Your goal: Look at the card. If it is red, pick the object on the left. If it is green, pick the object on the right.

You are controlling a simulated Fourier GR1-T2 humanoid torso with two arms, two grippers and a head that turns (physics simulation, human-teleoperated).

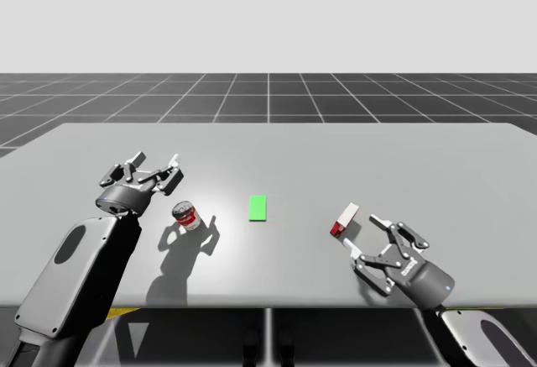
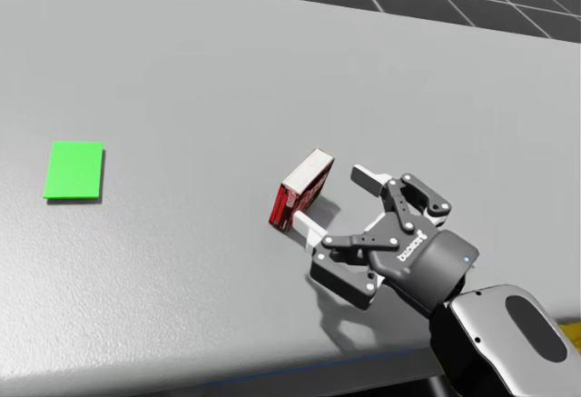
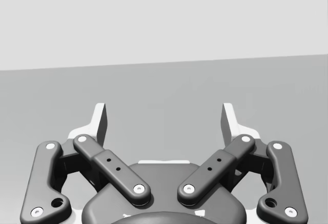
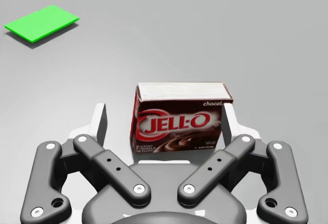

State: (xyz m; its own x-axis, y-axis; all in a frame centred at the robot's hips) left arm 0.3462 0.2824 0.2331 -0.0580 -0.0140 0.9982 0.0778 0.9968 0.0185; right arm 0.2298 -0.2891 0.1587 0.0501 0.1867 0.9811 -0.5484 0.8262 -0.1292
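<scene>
High: card (image 1: 258, 207) is green, so the box (image 1: 344, 219) on the right is the target. Right gripper (image 1: 362, 234) is low, angled in at it. Left gripper (image 1: 174, 174) is raised, with the can (image 1: 185, 215) beside it, untouched.
Head: box lies just ahead of the right jaws.
Left wrist: jaws wide, empty.
Right wrist: jaws spread. Box sits just beyond them, its edge partly hidden by one finger. No grip.

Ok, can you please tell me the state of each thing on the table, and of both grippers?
left gripper: open, holding nothing.
right gripper: open, with the red box just ahead of its fingers.
red box: standing on the table, not gripped.
red can: upright, untouched.
green card: lying flat.
</scene>
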